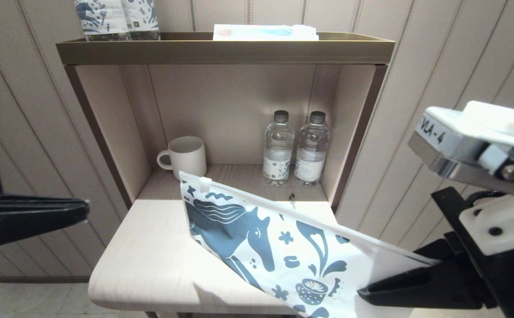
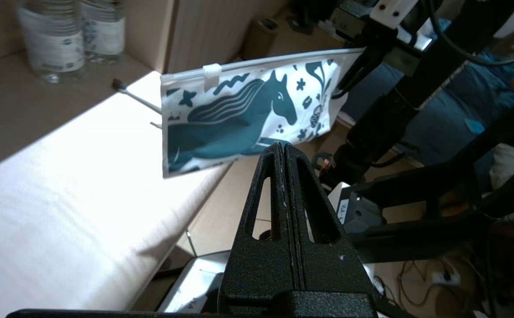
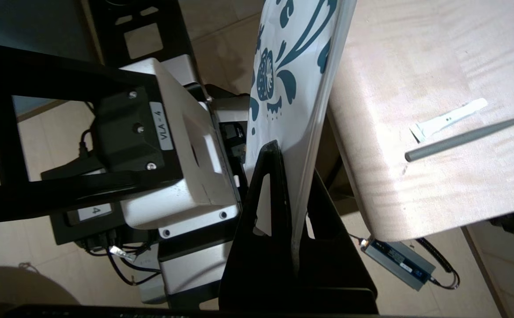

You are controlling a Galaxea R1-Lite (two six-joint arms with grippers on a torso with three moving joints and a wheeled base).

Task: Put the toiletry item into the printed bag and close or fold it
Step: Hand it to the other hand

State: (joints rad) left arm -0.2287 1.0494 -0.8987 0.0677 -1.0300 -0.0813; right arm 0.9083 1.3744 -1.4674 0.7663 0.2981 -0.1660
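Observation:
The printed bag (image 1: 261,247) (image 2: 239,115) (image 3: 283,66), white with a dark blue horse, hangs tilted above the wooden counter (image 1: 151,256). My right gripper (image 1: 363,291) (image 3: 294,161) is shut on its upper right corner. The zip slider (image 1: 205,181) sits at the bag's far upper corner. The toothbrush lies on the counter behind the bag, mostly hidden: its dark head (image 1: 291,197) (image 2: 116,83) and part of its handle (image 3: 469,137) show. My left gripper (image 1: 87,207) (image 2: 283,145) hovers shut and empty, off the counter's left side.
In the shelf recess stand a white ribbed mug (image 1: 186,155) and two clear water bottles (image 1: 279,148). The top shelf holds horse-print-labelled bottles (image 1: 115,17) and a flat white-and-blue packet (image 1: 263,32). A small white strip (image 3: 449,118) lies beside the toothbrush.

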